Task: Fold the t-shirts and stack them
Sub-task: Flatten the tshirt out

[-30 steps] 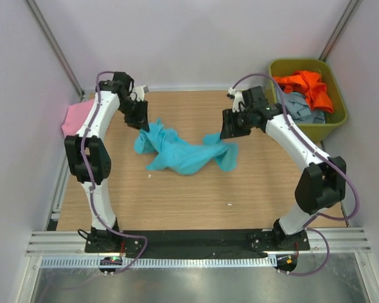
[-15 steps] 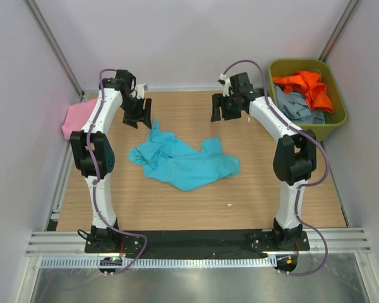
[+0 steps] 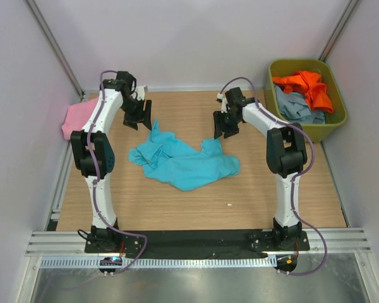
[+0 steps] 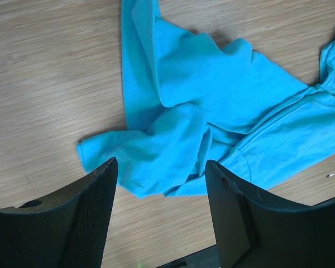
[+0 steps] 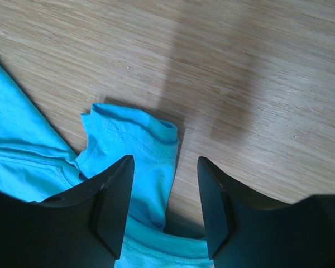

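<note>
Turquoise t-shirt loose beneath open left gripper, right gripper.

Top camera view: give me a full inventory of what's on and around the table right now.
turquoise t-shirt: one, turquoise, crumpled mid-table
pink t-shirt: one, pink, table's far-left edge
orange t-shirt: one, orange, in the bin
grey-blue t-shirts: count unclear, grey-blue, bin, beside the orange
bin: one, olive-green, beside table's far-right corner
table: one, light wood
left gripper: one, black, open, above turquoise t-shirt's far-left end
right gripper: one, black, open, above its far-right end
</note>
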Available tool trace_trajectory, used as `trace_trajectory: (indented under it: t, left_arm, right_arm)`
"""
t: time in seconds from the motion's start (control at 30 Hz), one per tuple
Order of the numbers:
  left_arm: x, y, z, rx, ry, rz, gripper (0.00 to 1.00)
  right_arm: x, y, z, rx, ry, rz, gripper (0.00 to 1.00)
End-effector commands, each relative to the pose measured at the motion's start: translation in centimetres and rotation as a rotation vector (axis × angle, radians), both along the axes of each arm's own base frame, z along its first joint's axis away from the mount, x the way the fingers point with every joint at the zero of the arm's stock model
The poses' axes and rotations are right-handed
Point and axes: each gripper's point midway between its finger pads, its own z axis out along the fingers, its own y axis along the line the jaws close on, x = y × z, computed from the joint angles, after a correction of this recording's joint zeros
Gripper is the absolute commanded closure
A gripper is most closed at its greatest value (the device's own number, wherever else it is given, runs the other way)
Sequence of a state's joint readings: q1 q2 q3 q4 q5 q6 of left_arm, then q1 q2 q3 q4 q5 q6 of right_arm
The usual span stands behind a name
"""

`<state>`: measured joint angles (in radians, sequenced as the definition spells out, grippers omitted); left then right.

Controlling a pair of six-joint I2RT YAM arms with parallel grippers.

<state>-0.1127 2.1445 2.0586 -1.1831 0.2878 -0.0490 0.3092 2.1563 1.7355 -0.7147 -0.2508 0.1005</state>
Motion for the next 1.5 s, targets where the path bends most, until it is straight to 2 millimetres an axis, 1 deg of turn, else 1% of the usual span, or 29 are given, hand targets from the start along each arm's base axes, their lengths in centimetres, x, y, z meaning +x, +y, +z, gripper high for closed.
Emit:
trace_trajectory:
  t: [0.0,0.17,0.2,0.4,0.47,0.5,0.53,0.57,0.63,0.67,0.7,0.77,0.8,0.83,0.87,0.9,0.97,1.0,1.03,1.07,1.1,1.17,1.2,1.23,1.27,1.3,1.33,1.37,1.47]
  left_arm:
    - [0.5,-0.4,0.7,-0.019,-0.029,0.006,0.35]
    - [0.5,-0.3,0.6,-0.015,-0.026,0.009,0.35]
    - [0.5,-0.3,0.5,-0.015,-0.026,0.009,0.35]
    - [0.7,0.0,0.9,-0.005,-0.041,0.015,0.35]
    - [0.7,0.0,1.0,-0.003,-0.044,0.014,0.35]
    - [0.7,0.0,1.0,-0.001,-0.044,0.016,0.35]
    - [0.7,0.1,1.1,0.001,-0.048,0.017,0.35]
    - [0.7,0.1,1.1,0.003,-0.048,0.015,0.35]
    - [0.7,0.2,1.2,0.009,-0.054,0.017,0.35]
    - [0.8,0.3,1.2,0.010,-0.056,0.017,0.35]
    - [0.8,0.3,1.4,0.013,-0.061,0.017,0.35]
    - [1.1,0.4,1.6,0.025,-0.075,0.019,0.35]
    - [1.4,0.7,1.9,0.036,-0.091,0.022,0.35]
    - [1.6,0.8,2.1,0.041,-0.098,0.026,0.35]
    - [1.8,0.9,2.3,0.047,-0.106,0.027,0.35]
    - [2.1,1.0,2.6,0.051,-0.119,0.028,0.35]
    - [2.5,1.2,3.0,0.064,-0.137,0.029,0.35]
    - [2.8,1.3,3.5,0.067,-0.155,0.032,0.35]
    - [2.9,1.4,3.7,0.069,-0.162,0.032,0.35]
    - [3.0,1.4,3.9,0.073,-0.167,0.032,0.35]
    - [3.0,1.4,4.0,0.075,-0.172,0.032,0.35]
    - [3.1,1.5,4.3,0.078,-0.181,0.032,0.35]
    - [3.1,1.5,4.3,0.078,-0.182,0.033,0.35]
    - [3.1,1.5,4.2,0.078,-0.181,0.032,0.35]
    - [3.1,1.6,4.3,0.079,-0.181,0.035,0.35]
    - [3.1,1.6,4.3,0.080,-0.183,0.033,0.35]
    - [3.2,1.6,4.3,0.080,-0.184,0.033,0.35]
    - [3.3,1.5,4.2,0.078,-0.184,0.030,0.35]
    - [3.3,1.5,3.3,0.077,-0.162,0.033,0.35]
  right_arm:
    - [0.4,0.4,0.2,0.019,-0.010,0.009,0.46]
    - [-0.4,0.8,-1.6,0.021,0.042,0.021,0.65]
    - [-0.4,0.8,-2.0,0.021,0.051,0.022,0.66]
    - [-0.1,1.6,-1.8,0.033,0.049,0.031,0.65]
    - [-0.1,1.7,-1.8,0.034,0.045,0.036,0.68]
    - [0.1,1.6,-1.7,0.033,0.037,0.036,0.72]
    - [0.2,1.6,-1.5,0.031,0.030,0.037,0.84]
    - [0.6,1.6,-1.1,0.029,0.014,0.037,0.90]
    - [2.3,1.8,1.0,0.024,-0.056,0.034,0.99]
    - [3.2,1.9,2.6,0.027,-0.103,0.040,0.99]
    - [5.0,2.6,5.9,0.043,-0.199,0.058,0.99]
    - [7.1,2.8,10.1,-0.013,-0.361,0.121,0.99]
    - [8.5,2.9,14.4,-0.061,-0.504,0.159,0.99]
    - [9.2,3.2,16.9,-0.075,-0.586,0.170,0.99]
    - [9.5,3.3,19.0,-0.092,-0.649,0.180,0.99]
    - [9.6,3.4,22.9,-0.095,-0.739,0.178,0.99]
    - [9.4,2.8,25.9,-0.122,-0.802,0.174,0.99]
    - [8.8,2.4,28.2,-0.117,-0.840,0.160,0.99]
    - [8.1,2.0,29.0,-0.118,-0.843,0.155,0.99]
    - [7.5,1.6,29.5,-0.119,-0.842,0.147,0.99]
    - [5.9,1.1,29.8,-0.117,-0.828,0.150,0.99]
    - [4.0,0.8,29.0,-0.105,-0.784,0.152,0.99]
    - [2.8,0.5,27.4,-0.110,-0.737,0.162,0.99]
    - [1.2,0.4,28.6,-0.099,-0.753,0.166,0.99]
    - [0.2,0.2,27.3,-0.106,-0.718,0.174,0.99]
    - [-0.6,0.1,27.1,-0.109,-0.710,0.183,0.99]
    - [-1.7,-0.1,27.8,-0.105,-0.718,0.189,0.99]
    - [-2.4,0.1,27.3,-0.105,-0.706,0.208,0.99]
    - [-3.7,-0.3,23.0,-0.131,-0.599,0.242,0.99]
